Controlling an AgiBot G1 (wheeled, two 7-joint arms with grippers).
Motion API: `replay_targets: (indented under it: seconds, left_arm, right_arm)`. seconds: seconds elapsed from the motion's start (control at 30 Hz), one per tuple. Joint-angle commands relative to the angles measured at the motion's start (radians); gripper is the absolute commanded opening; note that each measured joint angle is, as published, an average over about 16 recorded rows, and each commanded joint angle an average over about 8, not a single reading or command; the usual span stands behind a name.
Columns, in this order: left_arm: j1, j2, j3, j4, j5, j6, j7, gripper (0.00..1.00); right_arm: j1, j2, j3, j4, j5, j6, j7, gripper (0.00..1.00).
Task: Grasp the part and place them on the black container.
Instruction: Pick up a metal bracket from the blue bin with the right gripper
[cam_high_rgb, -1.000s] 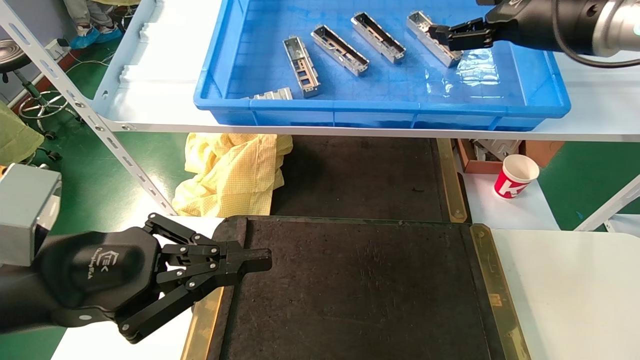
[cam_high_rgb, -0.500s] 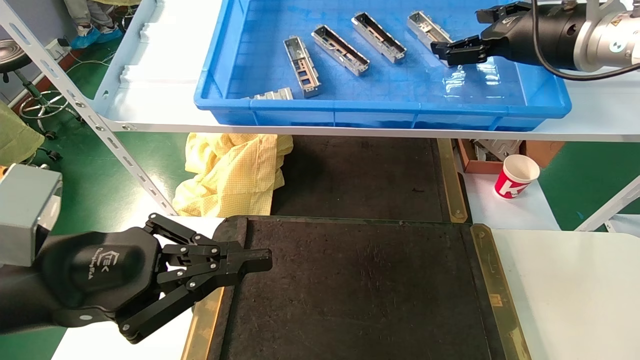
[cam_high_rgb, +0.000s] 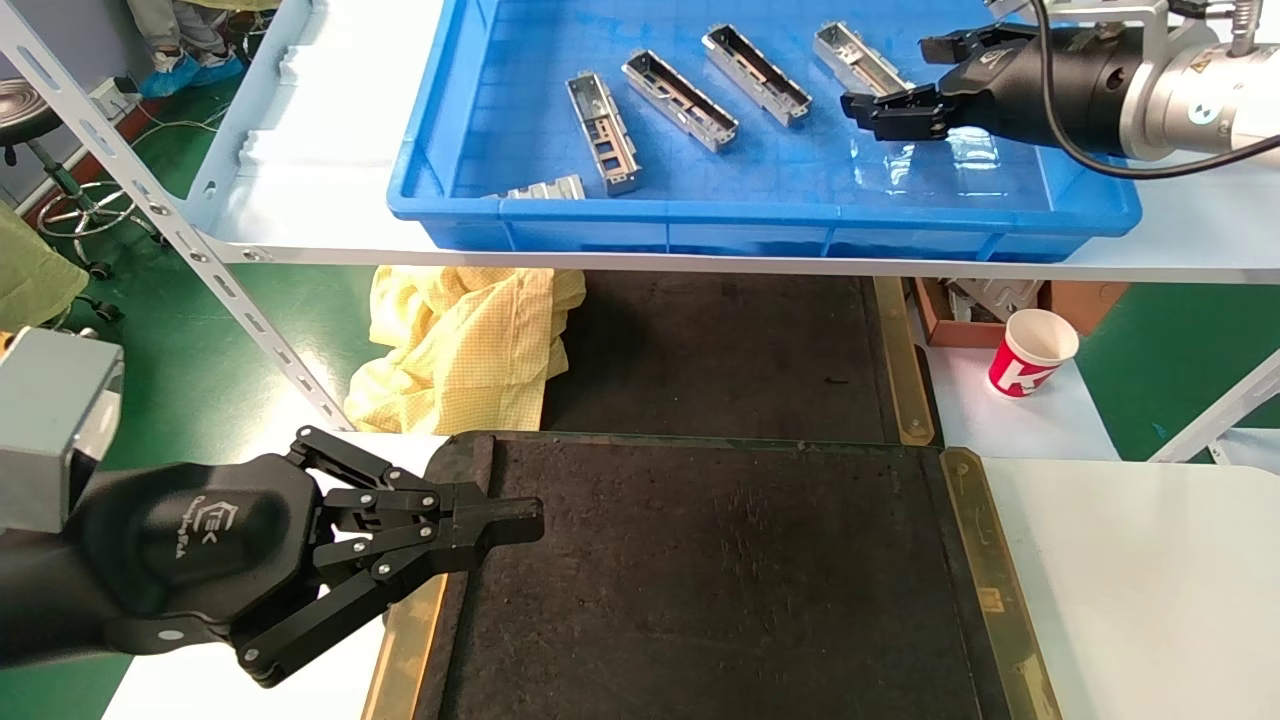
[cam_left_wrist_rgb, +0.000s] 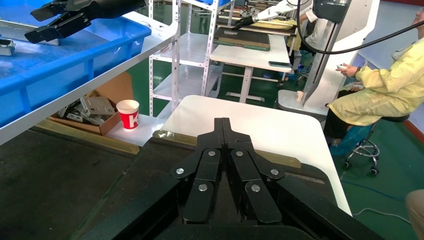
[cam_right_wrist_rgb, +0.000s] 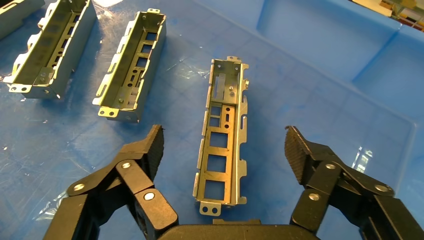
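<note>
Several silver-grey parts lie in the blue bin (cam_high_rgb: 760, 215) on the shelf. My right gripper (cam_high_rgb: 890, 78) is open and hovers just over the rightmost part (cam_high_rgb: 858, 52). In the right wrist view the part (cam_right_wrist_rgb: 222, 135) lies lengthwise between the spread fingers (cam_right_wrist_rgb: 150, 145), and neither finger touches it. My right gripper (cam_right_wrist_rgb: 223, 150) holds nothing. Other parts lie to its left (cam_high_rgb: 757, 62) (cam_high_rgb: 680, 100) (cam_high_rgb: 603, 130). The black container (cam_high_rgb: 720, 580) lies below with nothing on it. My left gripper (cam_high_rgb: 520, 520) is shut and empty at the container's left edge, as the left wrist view (cam_left_wrist_rgb: 222, 125) also shows.
Another part (cam_high_rgb: 545, 188) leans at the bin's front wall. A yellow cloth (cam_high_rgb: 465, 345), a red and white paper cup (cam_high_rgb: 1033, 352) and a cardboard box (cam_high_rgb: 960, 310) sit under the shelf. A white table (cam_high_rgb: 1150, 580) lies right of the container.
My right gripper has turned and shifted slightly left and down over the rightmost part. My left gripper has not moved.
</note>
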Motion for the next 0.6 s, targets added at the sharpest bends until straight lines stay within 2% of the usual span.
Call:
replay_targets:
  seconds: [0.03, 0.6]
  left_arm:
    - [0.0, 0.0, 0.0, 0.0, 0.0, 0.0, 0.0, 0.0]
    - [0.0, 0.0, 0.0, 0.0, 0.0, 0.0, 0.0, 0.0]
  right_arm:
    - [-0.002, -0.002, 0.002, -0.003, 0.003, 0.001, -0.003, 0.0]
    - [-0.017, -0.008, 0.01, -0.011, 0.014, 0.005, -0.019, 0.0]
